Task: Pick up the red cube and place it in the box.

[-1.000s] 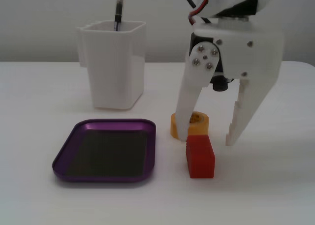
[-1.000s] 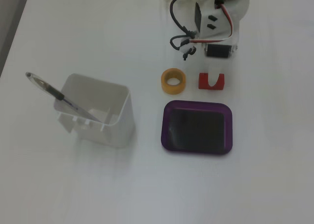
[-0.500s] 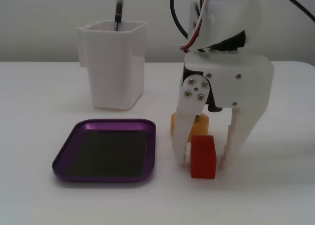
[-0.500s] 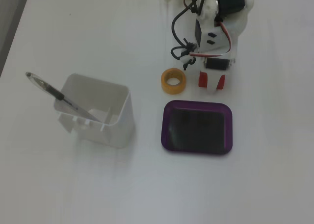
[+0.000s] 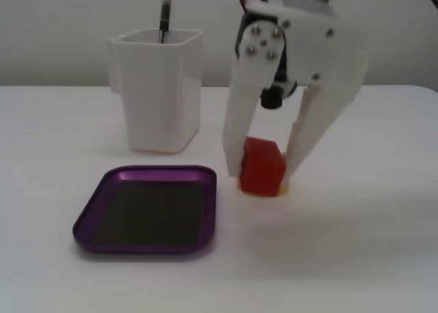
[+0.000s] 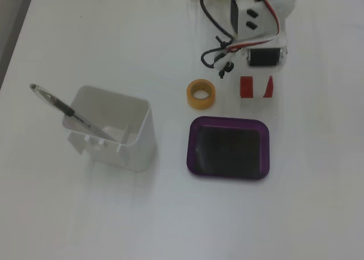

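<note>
The red cube (image 5: pixel 262 166) is held above the white table, right of the box in a fixed view. My gripper (image 5: pixel 263 179) is closed on it, with one white finger (image 5: pixel 236 142) against its left side and the other against its right side. The cube's base is already off the table. In the fixed view from above, a white finger crosses the cube (image 6: pixel 246 86), so it shows as two red pieces under my gripper (image 6: pixel 259 90). The box (image 5: pixel 85 220) is a shallow purple tray with a dark bottom, and it is empty in both fixed views; from above, the box (image 6: pixel 228 122) lies just below the cube.
A tall white square cup (image 5: pixel 159 87) with a pen stands behind the box, and it also shows from above (image 6: pixel 119 135). A yellow tape roll (image 6: pixel 202 94) lies beside the cube. In the side view only a yellow sliver (image 5: pixel 282 188) peeks out behind the cube.
</note>
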You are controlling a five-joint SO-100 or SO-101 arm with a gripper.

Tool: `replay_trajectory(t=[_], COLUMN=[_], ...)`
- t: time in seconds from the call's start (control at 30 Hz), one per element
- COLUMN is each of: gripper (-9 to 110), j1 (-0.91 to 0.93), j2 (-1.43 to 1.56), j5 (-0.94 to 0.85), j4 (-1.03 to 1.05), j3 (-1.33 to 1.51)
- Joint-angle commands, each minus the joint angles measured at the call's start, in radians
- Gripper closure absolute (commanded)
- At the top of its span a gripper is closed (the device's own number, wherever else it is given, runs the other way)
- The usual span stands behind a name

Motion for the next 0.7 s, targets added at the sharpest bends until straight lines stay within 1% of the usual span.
replay_trajectory(t=[0.0, 0.07, 0.3, 0.47, 0.67], gripper=[102, 102, 102, 102, 102], j1=[0.008, 0.008, 0.012, 0.075, 0.08], j2=[0.095, 0.075, -0.097, -0.222, -0.293], j5=[-0.063, -0.084, -0.137, -0.135, -0.135], j4=[-0.015, -0.028, -0.201, -0.295, -0.331], j3=[-0.117, -0.164, -0.219, -0.219, -0.221])
